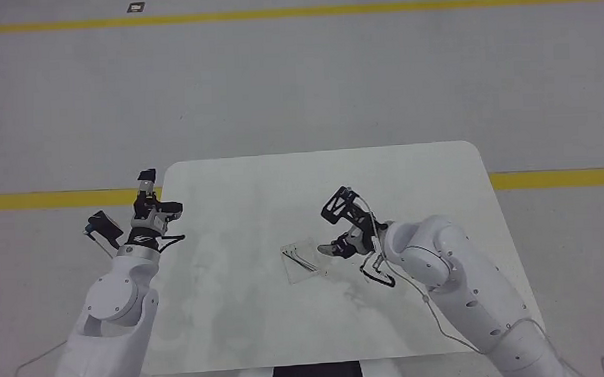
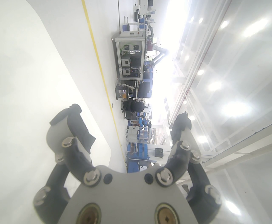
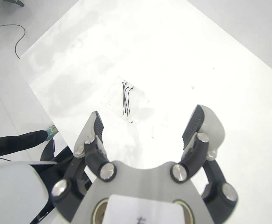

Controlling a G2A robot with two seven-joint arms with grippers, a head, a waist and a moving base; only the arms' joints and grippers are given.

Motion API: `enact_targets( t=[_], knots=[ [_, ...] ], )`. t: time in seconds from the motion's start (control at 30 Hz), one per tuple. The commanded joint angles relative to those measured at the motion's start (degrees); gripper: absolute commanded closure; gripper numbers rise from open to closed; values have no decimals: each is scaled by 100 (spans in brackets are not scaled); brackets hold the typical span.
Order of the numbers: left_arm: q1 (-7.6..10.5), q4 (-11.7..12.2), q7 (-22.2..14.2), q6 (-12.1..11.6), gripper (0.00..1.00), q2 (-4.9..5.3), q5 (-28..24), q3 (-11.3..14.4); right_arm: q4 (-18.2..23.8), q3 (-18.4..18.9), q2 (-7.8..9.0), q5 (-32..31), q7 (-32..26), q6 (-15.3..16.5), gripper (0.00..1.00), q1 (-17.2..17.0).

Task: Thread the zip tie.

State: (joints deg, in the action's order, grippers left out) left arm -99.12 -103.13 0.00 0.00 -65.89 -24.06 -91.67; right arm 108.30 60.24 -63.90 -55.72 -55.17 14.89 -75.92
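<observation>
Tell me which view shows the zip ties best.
The right wrist view: the zip ties lie as separate black strands with their heads visible, on a clear sheet ahead of the open right gripper. The top view gives them as faint thin lines on the table. The left wrist view faces the room past the table edge.

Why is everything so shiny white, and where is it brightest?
Right wrist view: glare washes out the table around the black zip ties; left wrist view: ceiling lights blaze behind the open left claw, brightest there; top view: even light, little glare.
</observation>
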Motion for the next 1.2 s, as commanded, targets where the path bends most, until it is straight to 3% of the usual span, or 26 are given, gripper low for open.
enact_targets(
  t=[0.0,0.17,0.23,0.67,1.17],
  knots=[
    [0,0,0,0,0,0,0,0,1,3,0,-1,3,-3,0,-1],
    [0,0,0,0,0,0,0,0,1,3,0,-1,3,-3,0,-1],
    [0,0,0,0,0,0,0,0,99,-175,-18,-50,-12,218,0,99],
    [0,0,0,0,0,0,0,0,-1205,-1759,-516,564,-995,-113,0,1765],
    [0,0,0,0,0,0,0,0,-1198,-1927,-564,599,-1187,10,0,1909]
  ],
)
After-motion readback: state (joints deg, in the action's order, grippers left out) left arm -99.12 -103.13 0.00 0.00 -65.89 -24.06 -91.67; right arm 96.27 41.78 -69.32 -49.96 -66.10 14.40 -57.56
